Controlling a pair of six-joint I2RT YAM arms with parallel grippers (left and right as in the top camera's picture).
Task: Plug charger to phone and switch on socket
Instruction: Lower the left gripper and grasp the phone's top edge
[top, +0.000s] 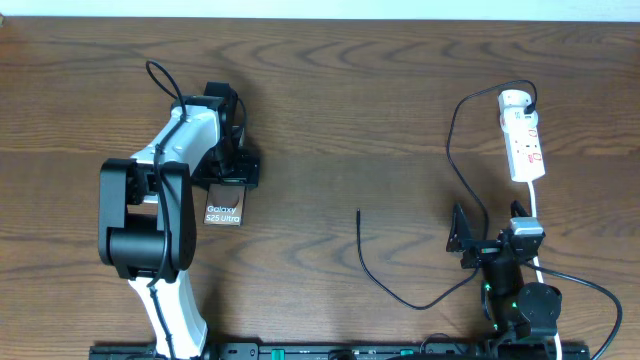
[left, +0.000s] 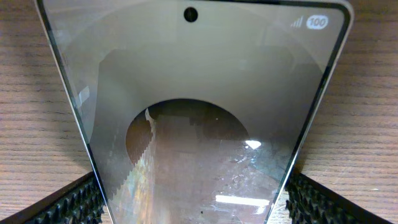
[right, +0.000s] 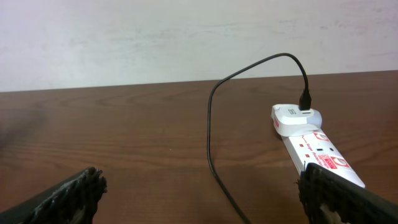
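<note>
The phone (top: 224, 208) shows its brown face with white "Galaxy" lettering at the table's left. My left gripper (top: 228, 184) is shut on it. In the left wrist view the phone's glossy face (left: 199, 93) fills the frame, with both finger pads of the left gripper (left: 193, 202) against its side edges. The white socket strip (top: 523, 135) lies at the far right. The black charger cable (top: 455, 150) is plugged into its round end, and the cable's free tip (top: 358, 213) rests mid-table. My right gripper (top: 488, 240) is open and empty below the strip. In its wrist view (right: 202, 199) it straddles the cable (right: 210, 149), with the socket (right: 311, 146) to its right.
The strip's thick white cord (top: 533, 200) runs down past the right gripper towards the front edge. A pale wall (right: 186, 37) stands behind the table's far edge.
</note>
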